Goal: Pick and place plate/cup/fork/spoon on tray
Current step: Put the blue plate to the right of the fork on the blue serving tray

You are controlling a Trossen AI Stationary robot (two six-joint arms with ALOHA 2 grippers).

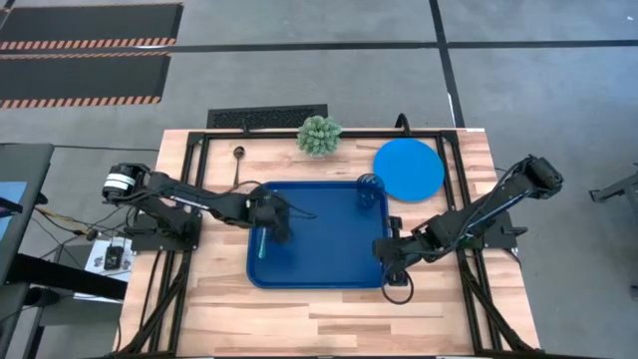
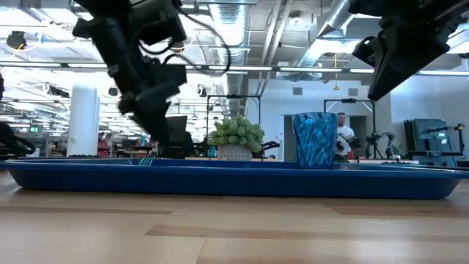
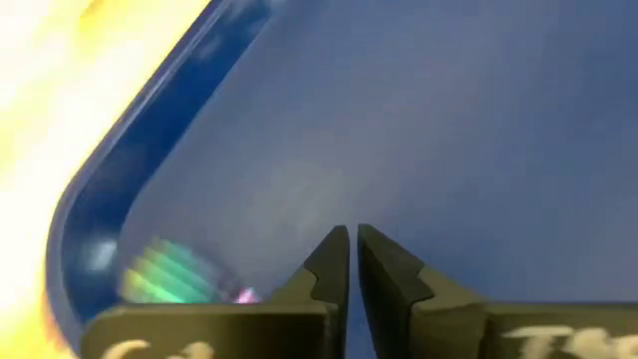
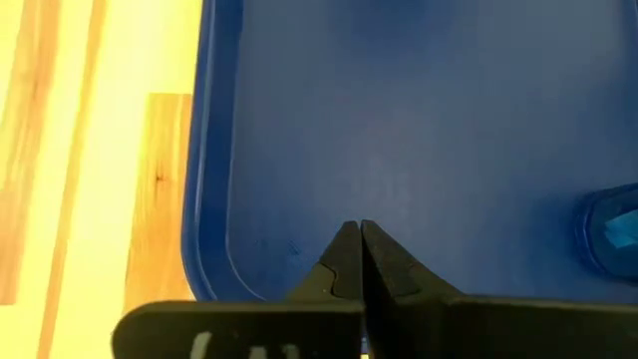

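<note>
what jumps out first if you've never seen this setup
The big dark-blue tray in the middle of the wooden table, with both dark arms reaching over it. A blue cup stands in the tray's far right corner, and a teal-handled fork lies near its left edge. A round bright-blue plate sits outside, beyond that corner.

1. My left arm's wrist covers the top of the fork (image 1: 258, 242), only the teal handle shows.
2. The spoon (image 1: 237, 160) is too small for me to read.
3. The cup (image 4: 610, 231) is cut off by the right wrist picture's edge.
</note>
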